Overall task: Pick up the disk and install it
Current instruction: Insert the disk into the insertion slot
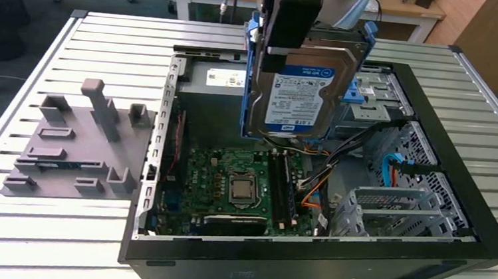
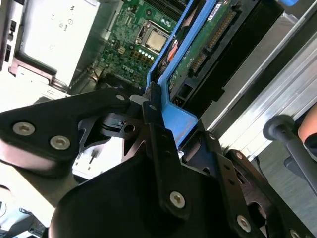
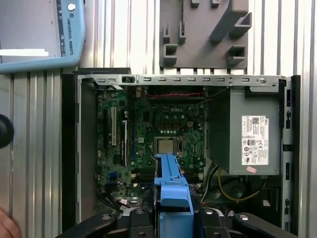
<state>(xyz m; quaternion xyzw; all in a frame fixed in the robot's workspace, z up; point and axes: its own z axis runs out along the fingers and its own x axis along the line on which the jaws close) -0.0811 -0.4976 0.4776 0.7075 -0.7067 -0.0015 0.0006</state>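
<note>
Disk point(image 1: 304, 94) clamped upright in hand point(image 1: 285, 46) over case point(image 1: 453, 262), top partly hidden.

A white-and-blue printed label is carried on the disk point(image 1: 300, 93); its small print cannot be made out. In the first wrist view a white sticker point(image 3: 255, 140) with barcodes is borne by the grey power supply point(image 3: 230, 148), and white lettering is printed on the teach pendant's blue frame point(image 3: 72, 49).

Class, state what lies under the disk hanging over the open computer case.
The motherboard with its processor socket lies below the disk; the board patch directly beneath it is covered.
</note>
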